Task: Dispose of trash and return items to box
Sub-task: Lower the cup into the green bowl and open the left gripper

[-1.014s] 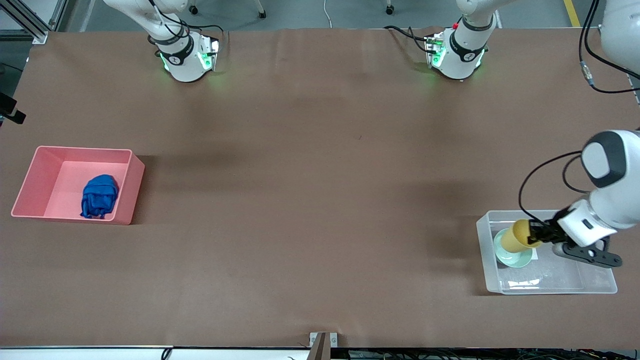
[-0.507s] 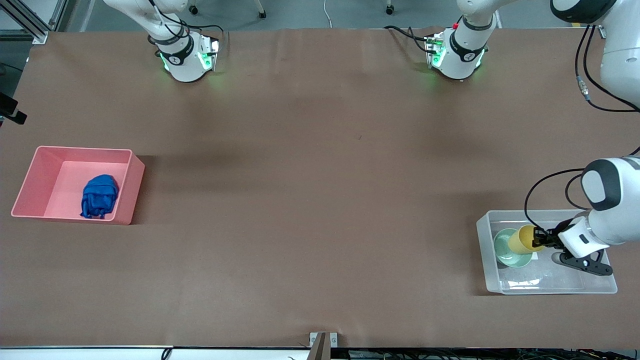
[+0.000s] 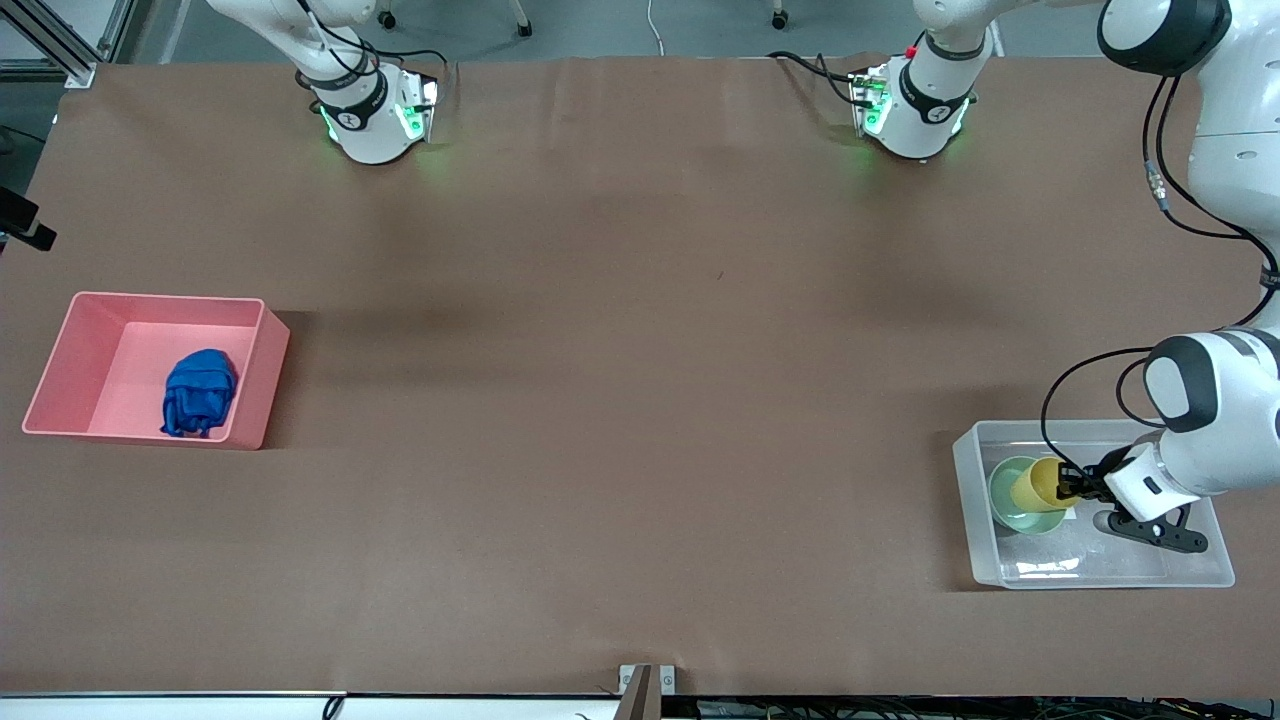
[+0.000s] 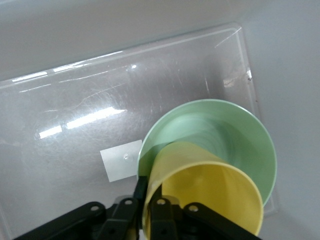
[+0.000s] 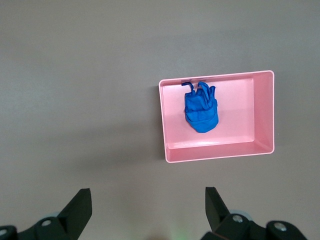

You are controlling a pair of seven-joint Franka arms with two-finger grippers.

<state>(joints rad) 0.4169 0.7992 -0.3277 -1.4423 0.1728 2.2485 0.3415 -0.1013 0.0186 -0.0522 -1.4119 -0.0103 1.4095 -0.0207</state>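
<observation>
1. The clear box (image 3: 1190, 575) sits on the brown tabletop (image 3: 620, 400) at the left arm's end, nearest the front camera.
2. Inside it, the left hand (image 3: 1072, 487) grips the tilted yellow cup (image 3: 1038, 482) by its rim, the cup leaning over the mint-green bowl (image 3: 1010, 502), beside the white label (image 4: 120, 161).
3. The pink bin (image 3: 262, 400) stands at the right arm's end, a little farther from the camera, holding the blue trash (image 3: 199, 392).
4. The right hand (image 5: 147, 212) hangs high over the tabletop near the bin, its fingers spread and empty; that arm waits.
</observation>
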